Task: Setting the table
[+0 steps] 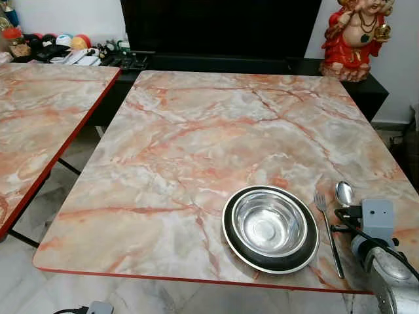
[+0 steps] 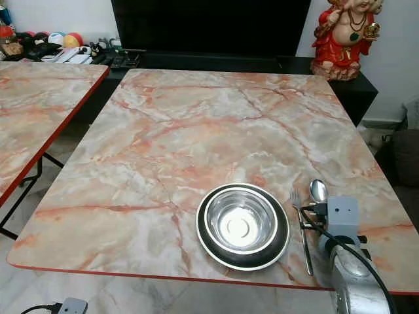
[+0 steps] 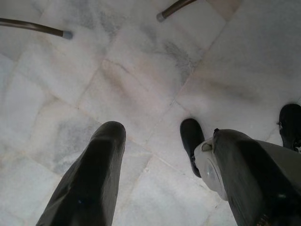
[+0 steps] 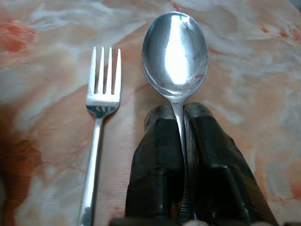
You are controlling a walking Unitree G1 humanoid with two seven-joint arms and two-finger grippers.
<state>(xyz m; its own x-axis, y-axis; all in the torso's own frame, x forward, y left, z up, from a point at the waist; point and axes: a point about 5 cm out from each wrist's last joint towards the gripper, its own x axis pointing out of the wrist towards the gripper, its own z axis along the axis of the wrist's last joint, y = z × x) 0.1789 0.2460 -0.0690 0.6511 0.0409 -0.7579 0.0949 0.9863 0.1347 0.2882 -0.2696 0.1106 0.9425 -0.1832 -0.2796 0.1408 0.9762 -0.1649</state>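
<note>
At the near right edge of the pink-veined marble bench (image 1: pixel 196 144), the right gripper (image 4: pixel 182 123) has its jaws closed on the handle of a shiny steel spoon (image 4: pixel 175 52), just beside a steel fork (image 4: pixel 99 122) and a steel bowl (image 1: pixel 270 224) on a dark-rimmed plate (image 1: pixel 239 252). The left gripper (image 3: pixel 153 136) hangs over the pale floor tiles (image 3: pixel 141 70), jaws apart.

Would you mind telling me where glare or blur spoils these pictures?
Right wrist view: a bright streak of glare on the spoon, fork sharp. Right eye view: glare in the bowl. Left wrist view: the left gripper blurred, floor soft.
</note>
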